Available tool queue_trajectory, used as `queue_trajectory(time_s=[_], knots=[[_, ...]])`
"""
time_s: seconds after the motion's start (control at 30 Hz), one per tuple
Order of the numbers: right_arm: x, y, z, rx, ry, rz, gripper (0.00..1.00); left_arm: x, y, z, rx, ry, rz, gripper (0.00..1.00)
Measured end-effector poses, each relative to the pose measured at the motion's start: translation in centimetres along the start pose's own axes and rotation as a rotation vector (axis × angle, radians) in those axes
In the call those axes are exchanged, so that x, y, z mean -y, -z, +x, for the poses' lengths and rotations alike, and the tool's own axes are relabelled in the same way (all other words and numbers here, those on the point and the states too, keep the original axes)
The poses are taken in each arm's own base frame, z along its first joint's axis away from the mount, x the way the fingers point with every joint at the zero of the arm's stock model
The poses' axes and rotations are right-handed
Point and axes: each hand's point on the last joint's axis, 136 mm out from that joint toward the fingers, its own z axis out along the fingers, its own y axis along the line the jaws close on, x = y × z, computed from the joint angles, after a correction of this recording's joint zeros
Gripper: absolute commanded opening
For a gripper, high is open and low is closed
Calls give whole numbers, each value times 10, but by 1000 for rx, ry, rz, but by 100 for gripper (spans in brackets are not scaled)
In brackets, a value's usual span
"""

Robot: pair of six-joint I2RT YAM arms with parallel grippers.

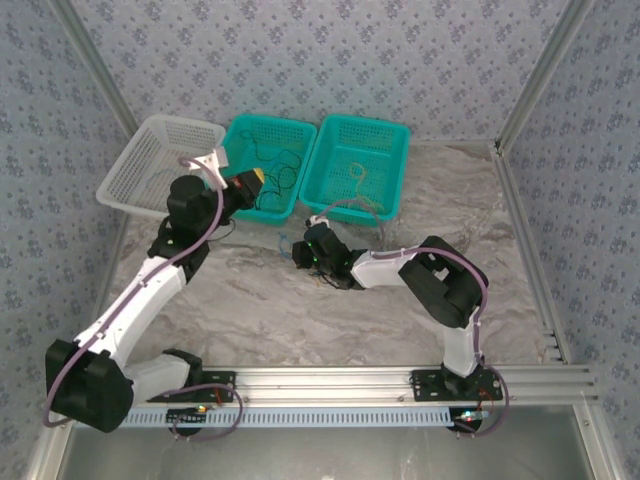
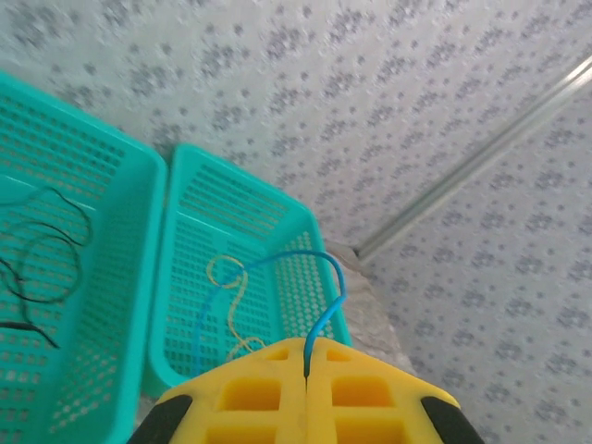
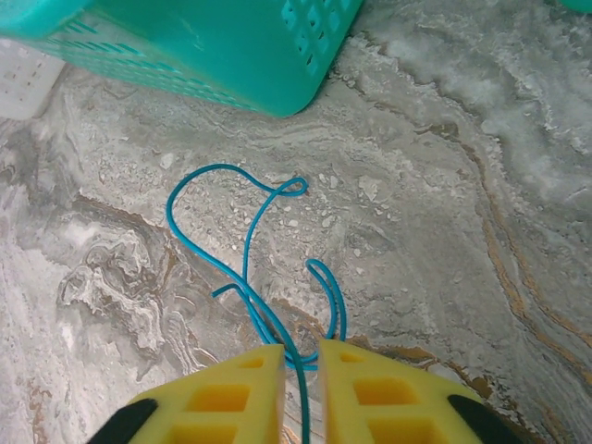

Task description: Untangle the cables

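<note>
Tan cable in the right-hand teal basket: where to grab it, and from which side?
Probably from straight above: the teal basket has walls on every side. Pinch the tan cable on the single strand trailing from its small loop, jaws set across it. It lies flat on the basket floor, its lower end by the front wall.

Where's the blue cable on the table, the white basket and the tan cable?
blue cable (image 3: 170,213), right wrist view, left bend of its loop.
white basket (image 1: 135,165), top view, its mesh side wall.
tan cable (image 2: 228,262), left wrist view, top of its small loop.
</note>
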Motion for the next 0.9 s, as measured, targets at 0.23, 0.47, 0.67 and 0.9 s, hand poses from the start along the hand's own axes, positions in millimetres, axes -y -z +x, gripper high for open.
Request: queue_trajectory(time_s=[0.23, 0.47, 0.67, 0.9], knots=[[8, 2, 0, -4, -8, 23, 50, -23, 20, -52, 122, -85, -196, 0], [3, 24, -12, 14, 32, 18, 74, -70, 39, -78, 185, -102, -368, 0], [-10, 46, -37, 78, 74, 0, 100, -105, 59, -102, 263, -92, -491, 0], [-13, 75, -58, 142, 106, 19, 100, -150, 67, -124, 308, -68, -620, 0]])
